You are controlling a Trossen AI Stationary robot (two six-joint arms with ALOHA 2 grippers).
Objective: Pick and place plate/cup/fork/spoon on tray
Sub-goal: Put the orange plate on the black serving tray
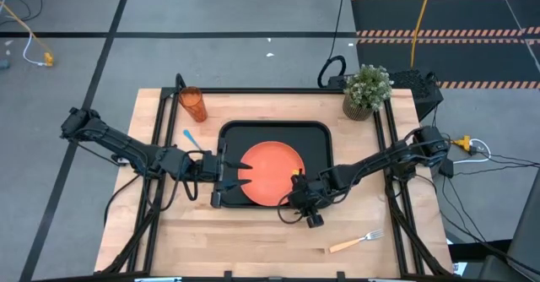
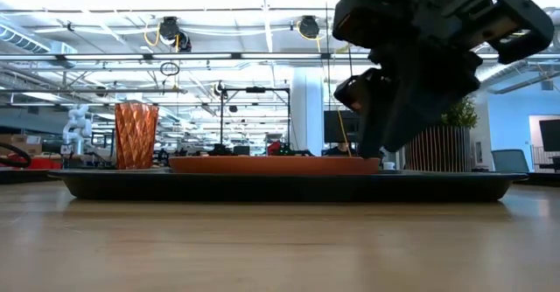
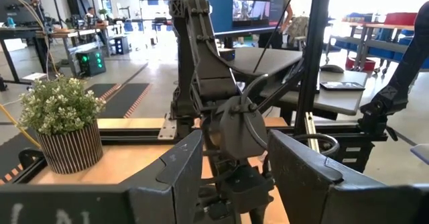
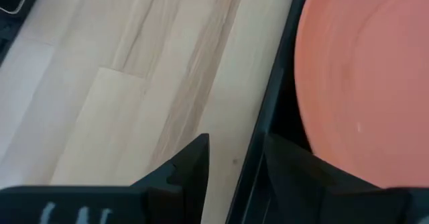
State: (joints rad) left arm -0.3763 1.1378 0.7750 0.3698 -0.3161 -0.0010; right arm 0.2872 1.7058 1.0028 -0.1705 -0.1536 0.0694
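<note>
The orange plate (image 1: 270,174) lies flat inside the black tray (image 1: 319,138) at the table's middle. My right gripper (image 4: 234,167) is open and slants down at the tray's near rim (image 4: 268,117). One finger is over the bare table and the other over the tray beside the plate's edge (image 4: 315,117). My left gripper (image 1: 226,170) is level and open above the tray's left rim, with nothing between its fingers. The ribbed orange cup (image 1: 192,105) stands at the far left, and the blue spoon (image 1: 191,138) lies near it. The tan-handled fork (image 1: 356,241) lies at the near right. My right gripper stands astride the tray's near rim (image 4: 258,158), coming at it on a slant from above and from the table's right. I cannot tell whether either finger touches the rim or the plate.
A potted plant (image 1: 367,90) stands at the far right corner. Black frame rails run along the table's left and right sides. Bare wood lies along the near edge, left of the fork.
</note>
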